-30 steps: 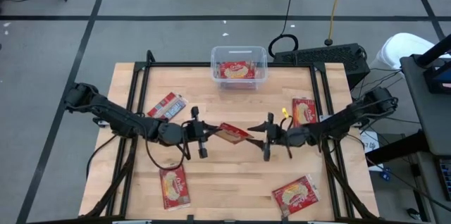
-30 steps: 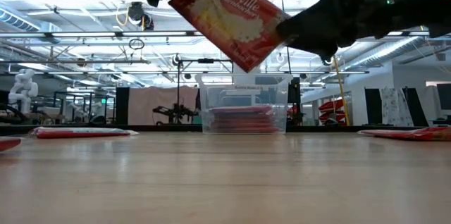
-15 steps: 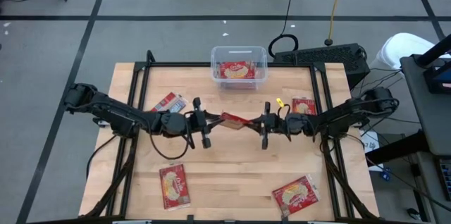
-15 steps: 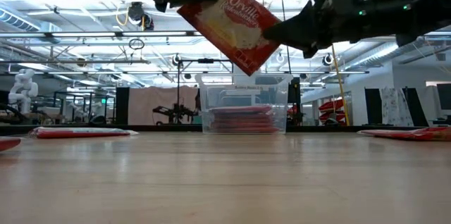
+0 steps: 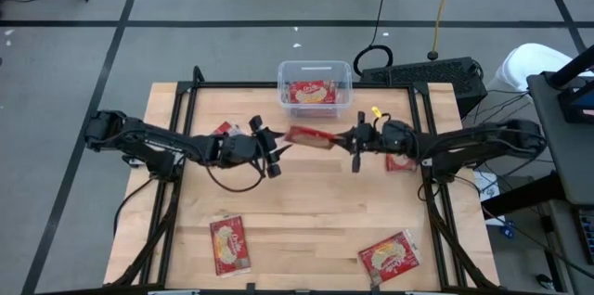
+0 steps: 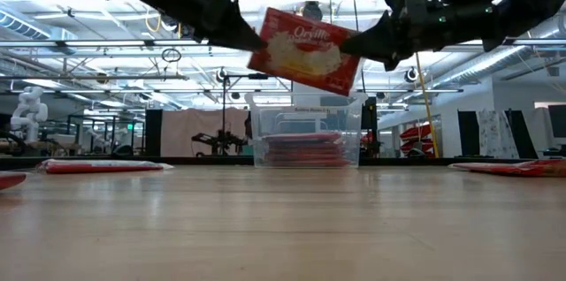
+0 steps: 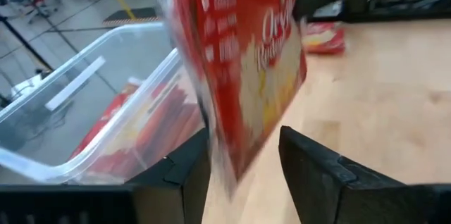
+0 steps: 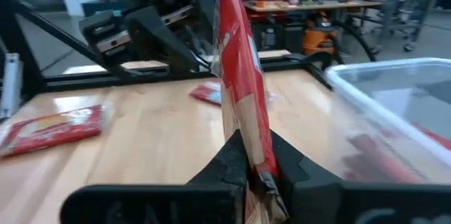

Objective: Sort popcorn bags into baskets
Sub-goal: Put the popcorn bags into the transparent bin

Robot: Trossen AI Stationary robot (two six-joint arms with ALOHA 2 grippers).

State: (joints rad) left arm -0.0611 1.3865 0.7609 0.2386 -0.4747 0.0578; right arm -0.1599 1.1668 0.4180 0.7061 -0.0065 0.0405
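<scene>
A red and yellow popcorn bag (image 5: 309, 135) hangs in the air between my two grippers, just in front of the clear basket (image 5: 316, 86), which holds other bags. My right gripper (image 8: 257, 160) is shut on the bag's right end. My left gripper (image 7: 243, 175) is open, with one finger on each side of the bag's left end (image 7: 239, 146). In the low view the bag (image 6: 305, 47) shows its face above the basket (image 6: 305, 135). My right gripper pinches the bag's right end (image 8: 248, 143) between its two fingers, coming in level from the table's right. The bag stands on its long edge, nearly level and lifted clear of the table. My left gripper: I cannot tell whether its open fingers (image 7: 187, 175) touch the bag.
More bags lie flat on the table: one at the near left (image 5: 230, 246), one at the near right (image 5: 390, 256), one under the right arm (image 5: 401, 156) and one under the left arm (image 5: 223, 130). A black frame (image 5: 186, 109) borders the tabletop.
Both grippers have moved toward the table's far edge and the basket, with the bag between them. The bag has turned from a steep slant to nearly level, and from above it now shows edge-on.
</scene>
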